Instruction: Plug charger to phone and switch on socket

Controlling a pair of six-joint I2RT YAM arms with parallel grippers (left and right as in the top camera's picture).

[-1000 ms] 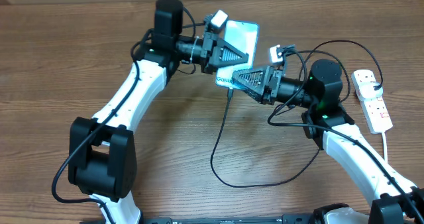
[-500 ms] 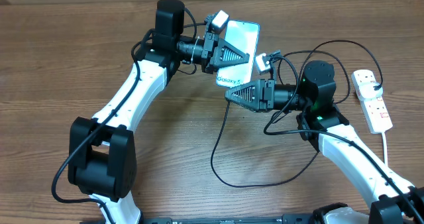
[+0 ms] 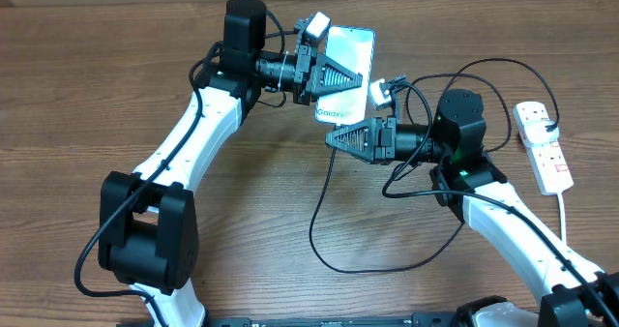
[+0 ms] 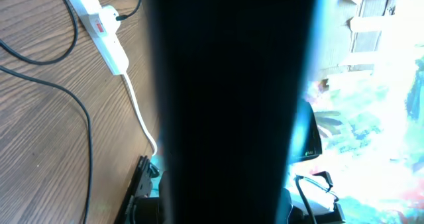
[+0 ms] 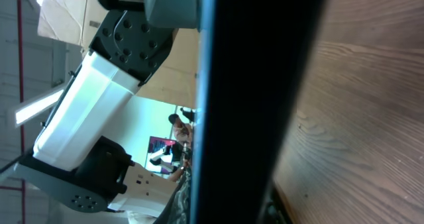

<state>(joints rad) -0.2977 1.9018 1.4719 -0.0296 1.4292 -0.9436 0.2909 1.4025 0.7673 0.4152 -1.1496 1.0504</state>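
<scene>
The left fingers (image 3: 346, 76) hold the phone (image 3: 350, 46) tight up off the counter (image 3: 97, 75), and the right fingers (image 3: 343, 136) look shut on the charger (image 3: 319, 206) near its tip, right by the phone's bottom edge, so line the tip up straight and push gently.

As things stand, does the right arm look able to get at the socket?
Probably yes: the socket lies uncovered on that arm's own side. The right gripper, shut beside the phone, points away and would have to swing round.
</scene>
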